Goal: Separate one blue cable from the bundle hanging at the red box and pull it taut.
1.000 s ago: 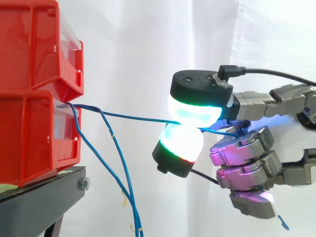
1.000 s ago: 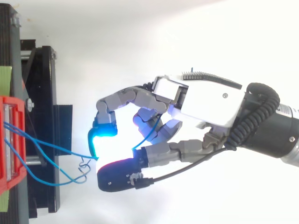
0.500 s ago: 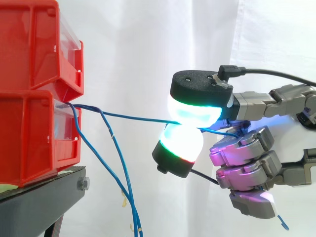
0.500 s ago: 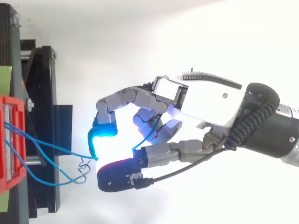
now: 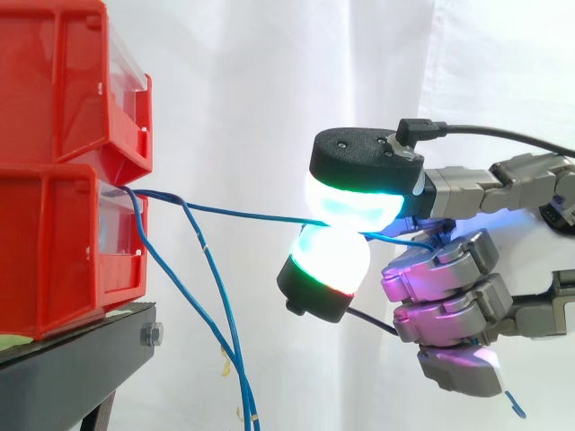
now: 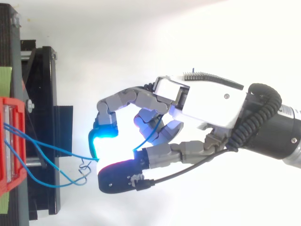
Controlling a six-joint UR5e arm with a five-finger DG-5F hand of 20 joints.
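In the side view, the hand (image 5: 449, 287) comes in from the right. Two glowing pads (image 5: 355, 202), one above the other, are pressed together and pinch one blue cable (image 5: 243, 213) between them. The other fingers are curled below and hold the cable's tail. The cable leaves the front of the lower red box (image 5: 54, 251) and runs almost level to the pads, with only a small sag. The other blue cables (image 5: 211, 305) of the bundle hang down from the same box, apart from the pinched one, beside the black stand (image 5: 72, 359).

In the top view, the hand (image 6: 207, 101) reaches to the left, and the blue cable (image 6: 51, 149) goes from the red box (image 6: 9, 141) across to the place where the pads meet. A second cable (image 6: 47, 183) makes a loose loop near the stand.

To my judgement, the separating is done: one cable is taken out of the bundle and is held. The pulling is nearly done; a little slack remains, so a short pull away from the box is probably left.
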